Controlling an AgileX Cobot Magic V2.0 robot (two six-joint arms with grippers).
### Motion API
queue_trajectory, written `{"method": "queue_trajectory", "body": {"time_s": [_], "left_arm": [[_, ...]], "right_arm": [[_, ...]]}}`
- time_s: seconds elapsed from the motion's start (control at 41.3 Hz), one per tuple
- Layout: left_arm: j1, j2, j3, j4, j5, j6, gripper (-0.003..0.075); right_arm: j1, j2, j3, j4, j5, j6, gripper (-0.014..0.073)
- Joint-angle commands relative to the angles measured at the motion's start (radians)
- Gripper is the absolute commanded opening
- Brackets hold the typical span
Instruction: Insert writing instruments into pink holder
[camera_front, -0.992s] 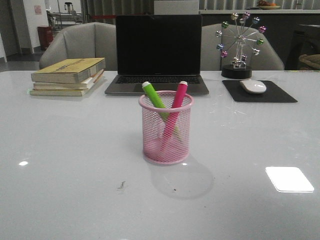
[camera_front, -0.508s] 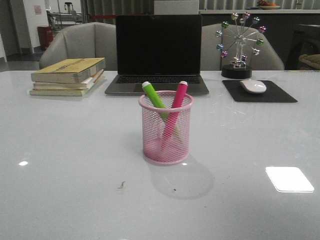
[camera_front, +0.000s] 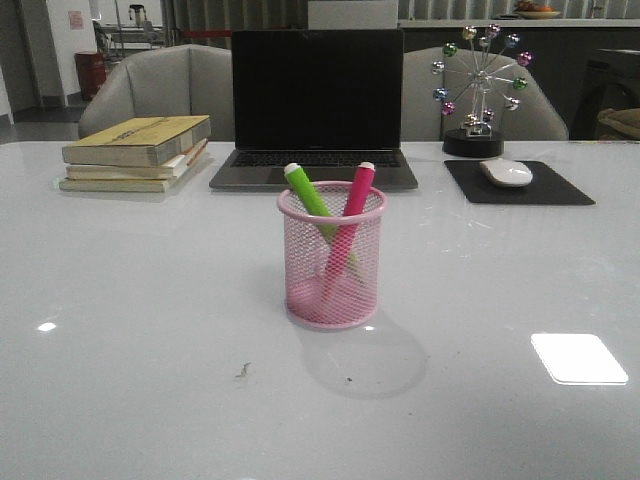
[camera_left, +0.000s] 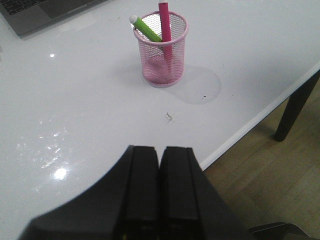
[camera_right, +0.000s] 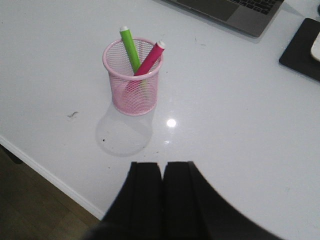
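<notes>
The pink mesh holder (camera_front: 332, 260) stands upright at the middle of the white table. Inside it lean the green marker (camera_front: 306, 192) and the magenta marker (camera_front: 358, 192), crossing each other, their pale ends above the rim. The same holder (camera_left: 161, 50) (camera_right: 132, 77) shows in both wrist views, with the green marker (camera_left: 145, 29) (camera_right: 130, 44) and the magenta marker (camera_left: 164, 22) (camera_right: 150, 57) in it. My left gripper (camera_left: 159, 150) is shut and empty, held back above the table's near edge. My right gripper (camera_right: 163, 166) is also shut and empty, well short of the holder. Neither gripper appears in the front view.
A laptop (camera_front: 316, 105) stands open behind the holder. A stack of books (camera_front: 135, 152) lies at the back left. A mouse (camera_front: 506, 172) on a black pad and a ferris-wheel ornament (camera_front: 478, 90) are at the back right. The table edge (camera_left: 250, 122) drops to wooden floor.
</notes>
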Motion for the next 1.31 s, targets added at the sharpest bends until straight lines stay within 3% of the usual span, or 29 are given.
{"method": "queue_trajectory", "body": {"time_s": [0.0, 0.097, 0.218, 0.484, 0.678, 0.823, 1.017, 1.283], "left_arm": [[-0.001, 0.005, -0.029, -0.002, -0.078, -0.008, 0.0091], [0.001, -0.006, -0.023, -0.004, -0.087, -0.008, 0.0092], [0.099, -0.042, -0.011, 0.022, -0.109, -0.008, 0.0092], [0.497, -0.263, 0.197, -0.062, -0.408, -0.008, 0.0092], [0.707, -0.419, 0.401, -0.108, -0.541, -0.008, 0.0092], [0.776, -0.478, 0.505, -0.115, -0.624, -0.008, 0.0092], [0.785, -0.497, 0.601, -0.115, -0.779, -0.008, 0.0092], [0.785, -0.495, 0.599, -0.108, -0.777, -0.008, 0.0092]], "right_arm": [[-0.006, 0.0, -0.027, 0.005, -0.071, -0.008, 0.0057], [-0.006, 0.0, -0.027, 0.005, -0.071, -0.008, 0.0057], [-0.006, 0.0, -0.027, 0.005, -0.071, -0.008, 0.0057], [-0.006, 0.0, -0.027, 0.005, -0.071, -0.008, 0.0057], [-0.006, 0.0, -0.027, 0.005, -0.071, -0.008, 0.0057], [-0.006, 0.0, -0.027, 0.005, -0.071, -0.008, 0.0057], [-0.006, 0.0, -0.027, 0.005, -0.073, -0.008, 0.0057], [-0.006, 0.0, -0.027, 0.005, -0.074, -0.008, 0.0057]]}}
